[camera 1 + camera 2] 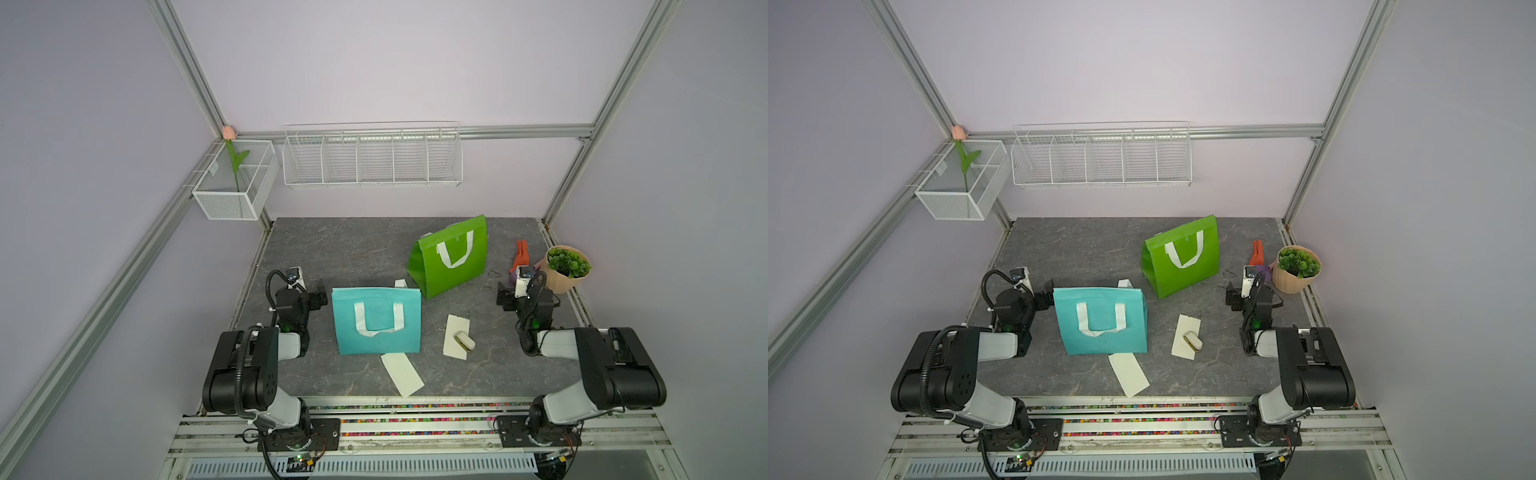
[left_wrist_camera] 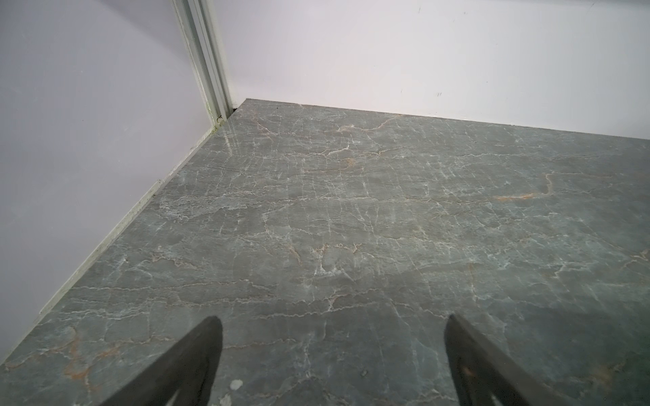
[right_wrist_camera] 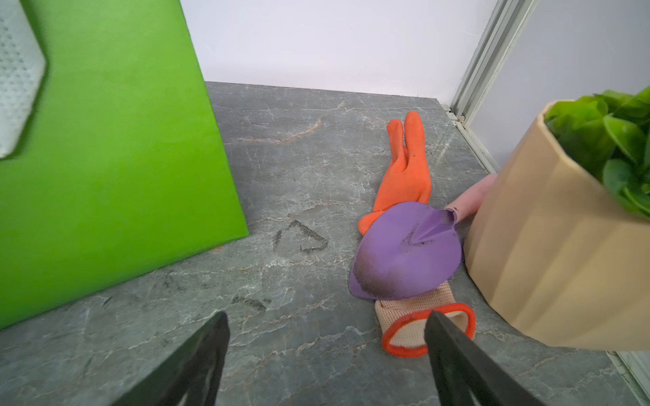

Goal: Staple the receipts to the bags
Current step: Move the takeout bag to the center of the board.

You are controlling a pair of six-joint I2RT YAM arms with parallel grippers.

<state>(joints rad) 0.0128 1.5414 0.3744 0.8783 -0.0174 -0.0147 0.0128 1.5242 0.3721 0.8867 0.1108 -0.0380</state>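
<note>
Marble tabletop | receipts lie roughly front-to-back | left end effector, right end effector agape, empty

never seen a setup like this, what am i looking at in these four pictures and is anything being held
Two robot arms with pincer grippers sit at a grey table. Two pictures look down from overhead; the other two come from cameras on each wrist. The left gripper and right gripper are both open, holding nothing. On the table: a teal bag, a green bag, one receipt before the teal bag, another receipt under a white stapler, plus a plant pot, orange glove and purple trowel.
</note>
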